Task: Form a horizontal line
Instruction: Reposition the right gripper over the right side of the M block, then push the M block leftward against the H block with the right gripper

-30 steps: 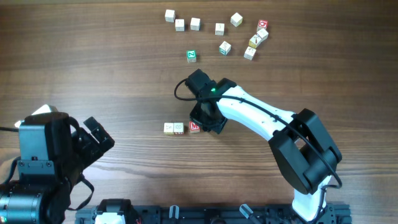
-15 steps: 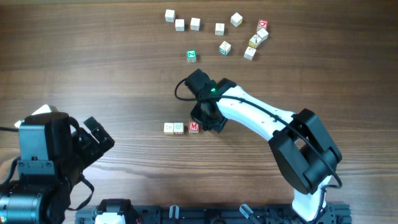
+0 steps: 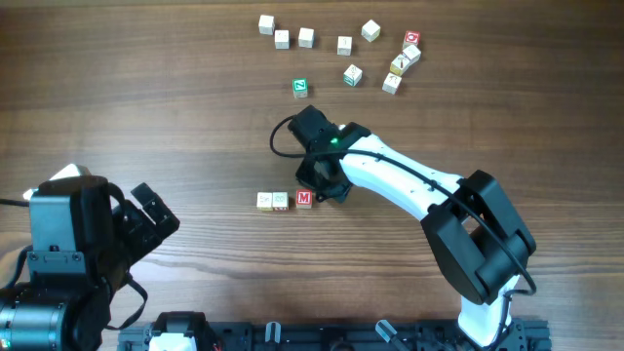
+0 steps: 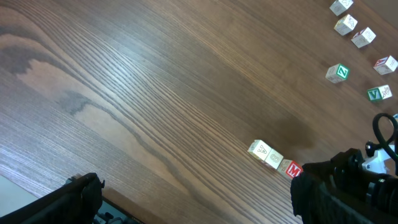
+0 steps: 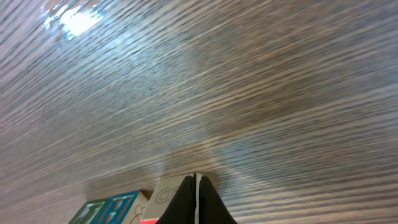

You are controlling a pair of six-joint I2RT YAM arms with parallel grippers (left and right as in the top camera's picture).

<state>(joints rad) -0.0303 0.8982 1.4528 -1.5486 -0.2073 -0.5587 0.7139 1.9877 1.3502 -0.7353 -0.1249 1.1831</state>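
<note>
Three small letter cubes lie in a row on the table: two pale ones (image 3: 263,200) (image 3: 280,200) and a red M cube (image 3: 304,199) at the right end. They also show in the left wrist view, with the M cube (image 4: 291,168) nearest the right arm. My right gripper (image 3: 318,188) is shut and empty, just right of and behind the M cube. In the right wrist view its closed fingertips (image 5: 196,198) stand at the red M cube (image 5: 166,190). My left gripper (image 4: 199,211) is open and empty, far to the left near the table's front edge.
A green-faced cube (image 3: 300,88) sits alone behind the right gripper. Several loose cubes are scattered along the back, from one at the left (image 3: 266,23) to a cluster at the right (image 3: 402,60). The right arm's cable loops near its wrist (image 3: 283,136).
The right gripper has drawn back a little from the row, and the red M cube is now fully uncovered. The left arm has not moved.
</note>
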